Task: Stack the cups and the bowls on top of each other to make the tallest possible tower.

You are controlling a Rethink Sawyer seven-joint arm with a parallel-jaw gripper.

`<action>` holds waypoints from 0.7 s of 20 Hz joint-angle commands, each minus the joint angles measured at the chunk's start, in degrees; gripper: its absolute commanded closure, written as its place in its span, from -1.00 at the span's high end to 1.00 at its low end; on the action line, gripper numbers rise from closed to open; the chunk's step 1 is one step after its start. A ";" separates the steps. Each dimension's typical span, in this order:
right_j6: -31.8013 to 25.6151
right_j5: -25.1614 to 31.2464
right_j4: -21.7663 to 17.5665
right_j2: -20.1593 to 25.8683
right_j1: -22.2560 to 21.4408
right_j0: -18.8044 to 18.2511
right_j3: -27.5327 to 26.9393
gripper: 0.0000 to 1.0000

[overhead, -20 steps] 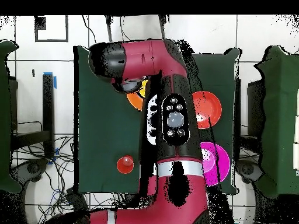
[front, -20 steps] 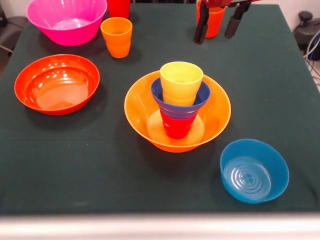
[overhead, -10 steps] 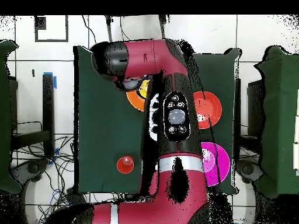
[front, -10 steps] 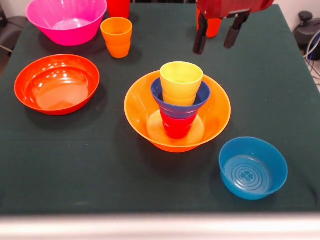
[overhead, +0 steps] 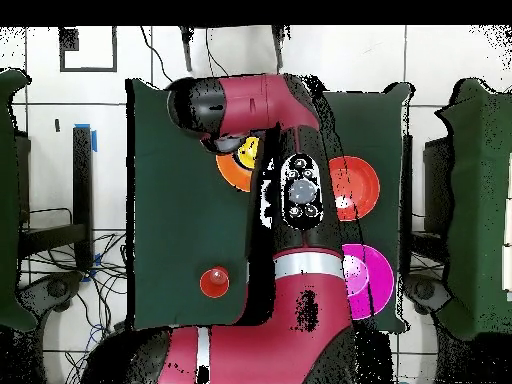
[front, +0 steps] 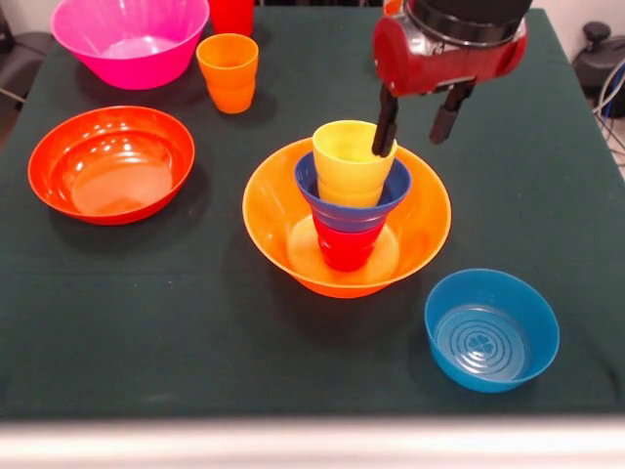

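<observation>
On a dark green table (front: 146,293), the tower (front: 349,200) stands near the middle: a big yellow-orange bowl (front: 273,220) holding a red cup (front: 344,244), a small dark blue bowl (front: 366,210) on that, and a yellow cup (front: 347,161) on top. The gripper (front: 415,122) hangs with its jaws spread and empty, just behind and to the right of the yellow cup; one finger (front: 385,122) overlaps the cup's right rim in the front view, the other is clear of it. A light blue bowl (front: 491,330) sits alone at front right. At left lie an orange-red bowl (front: 110,163), a pink bowl (front: 130,39) and an orange cup (front: 228,71). From overhead, the arm (overhead: 290,200) covers most of the tower.
</observation>
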 commanded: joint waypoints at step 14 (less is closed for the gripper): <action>3.60 6.54 -0.66 -2.31 1.81 0.55 -2.04 -1.00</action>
